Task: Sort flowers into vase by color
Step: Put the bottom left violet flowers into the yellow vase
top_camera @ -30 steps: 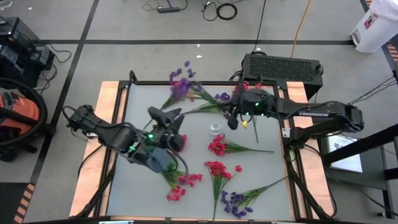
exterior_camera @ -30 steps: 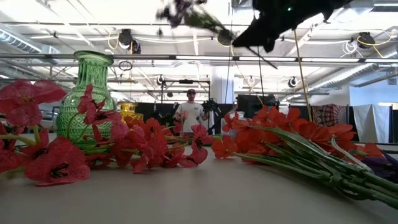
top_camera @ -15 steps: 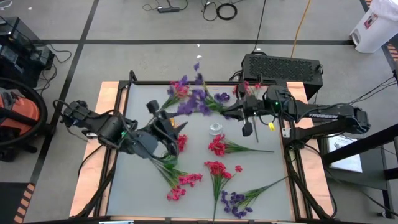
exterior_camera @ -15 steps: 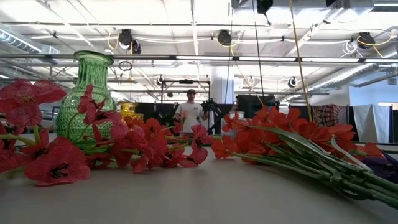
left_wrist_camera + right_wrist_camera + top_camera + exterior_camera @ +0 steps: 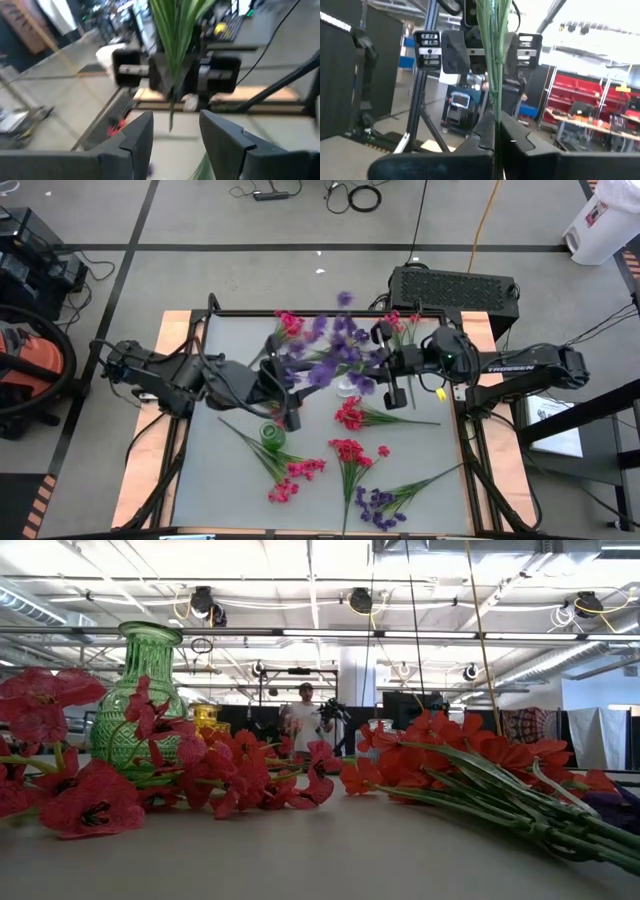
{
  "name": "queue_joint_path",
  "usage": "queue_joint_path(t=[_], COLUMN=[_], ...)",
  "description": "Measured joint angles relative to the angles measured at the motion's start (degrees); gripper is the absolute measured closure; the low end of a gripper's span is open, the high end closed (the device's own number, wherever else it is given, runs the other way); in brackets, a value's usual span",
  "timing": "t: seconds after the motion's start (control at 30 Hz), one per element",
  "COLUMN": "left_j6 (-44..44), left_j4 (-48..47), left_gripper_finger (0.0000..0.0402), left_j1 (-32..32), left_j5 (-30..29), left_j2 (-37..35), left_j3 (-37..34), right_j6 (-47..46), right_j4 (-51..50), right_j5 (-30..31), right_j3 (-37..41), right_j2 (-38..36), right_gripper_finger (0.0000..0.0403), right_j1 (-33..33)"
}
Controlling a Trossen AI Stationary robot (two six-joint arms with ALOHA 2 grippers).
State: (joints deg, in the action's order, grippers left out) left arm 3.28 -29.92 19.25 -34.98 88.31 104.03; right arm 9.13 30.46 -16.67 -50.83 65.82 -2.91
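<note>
My right gripper (image 5: 384, 366) is high over the table's middle, shut on a bunch of purple flowers (image 5: 330, 350). The blossoms spread toward the table's left. My left gripper (image 5: 288, 387) is open and faces the right one. In the left wrist view the bunch's green stems (image 5: 175, 30) hang in front of its fingers (image 5: 140, 137), and the stem ends show between them without touching. The green vase (image 5: 272, 434) stands on the table below the left gripper and also shows in the low view (image 5: 140, 690). My right gripper pinches the green stems of the purple bunch (image 5: 495, 107) between its two fingers, several stems together. The fingers come level from the table's right. The bunch is lifted clear of the table.
Pink-red sprigs lie at the middle (image 5: 352, 416), toward the near edge (image 5: 350, 452) and near left (image 5: 292, 472). A purple sprig (image 5: 380, 502) lies at the near edge. A small clear glass (image 5: 347, 387) stands mid-table. More sprigs (image 5: 400, 320) lie at the far edge.
My right gripper has gone up with the purple bunch, out of the top of the low view. The blossoms have swung from the far-left part of the table toward its middle. My left gripper has gone up and toward the far right, turning to face the right gripper.
</note>
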Motion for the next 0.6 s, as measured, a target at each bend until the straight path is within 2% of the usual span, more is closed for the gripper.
queue_joint_path(t=[0.3, 0.6], left_j6=[4.6, 4.7], left_j4=[11.9, 15.6], left_gripper_finger=[0.0234, 0.0234], left_j1=[-3.8, -6.7], left_j5=[14.2, 20.0], left_j2=[1.2, 4.3], left_j3=[-0.1, -0.1], right_j6=[-1.1, -1.9], right_j4=[2.2, 4.9], right_j5=[0.0, 0.0], right_j3=[0.0, 0.0], right_j2=[1.4, 2.4], right_gripper_finger=[0.0402, 0.0402], right_j1=[1.1, 1.9])
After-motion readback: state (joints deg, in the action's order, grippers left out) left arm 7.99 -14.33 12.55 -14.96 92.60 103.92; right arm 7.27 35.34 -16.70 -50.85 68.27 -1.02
